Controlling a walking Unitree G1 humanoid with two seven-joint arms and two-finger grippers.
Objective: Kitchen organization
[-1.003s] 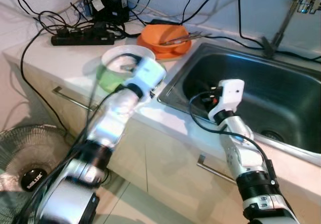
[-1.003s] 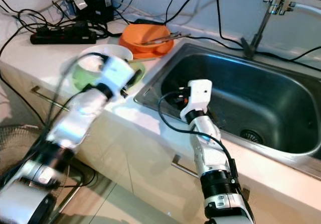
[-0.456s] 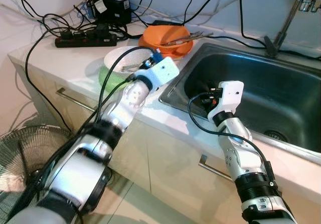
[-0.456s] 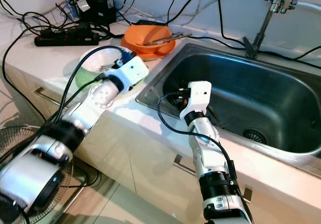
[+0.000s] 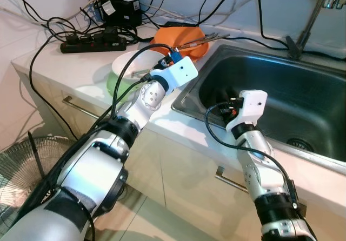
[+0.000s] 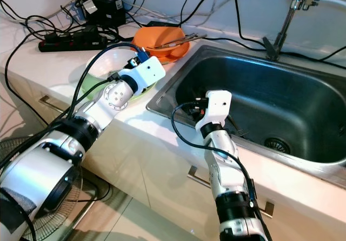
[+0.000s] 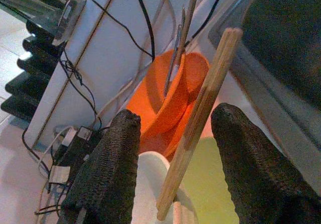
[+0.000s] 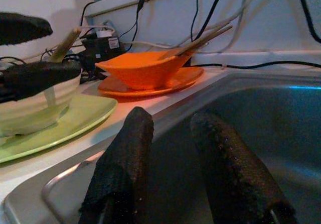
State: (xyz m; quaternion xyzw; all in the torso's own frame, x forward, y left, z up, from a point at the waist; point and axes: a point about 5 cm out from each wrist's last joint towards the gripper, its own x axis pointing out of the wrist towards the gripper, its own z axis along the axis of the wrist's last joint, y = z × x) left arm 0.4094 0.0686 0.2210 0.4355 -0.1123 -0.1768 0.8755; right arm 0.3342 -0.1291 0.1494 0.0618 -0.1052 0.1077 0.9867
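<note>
Left gripper [image 7: 173, 158] hovering over white bowl [image 5: 132, 65] on green plate [image 8: 65, 121], fingers spread wide, gripping nothing. Wooden chopstick [image 7: 198, 121] leaning out of bowl, passing between fingers, contact hard to judge. Orange bowl [image 5: 181, 38] sitting just behind on bench [image 5: 81, 62], near sink [image 5: 281, 98] rim. Right gripper [image 8: 173, 169] hanging above sink at near edge, slightly parted, empty. Cables and power strip [image 5: 89, 40] crowding bench rear.

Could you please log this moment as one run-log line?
left gripper: open around wooden chopstick over white bowl | right gripper: open, at sink edge
</note>
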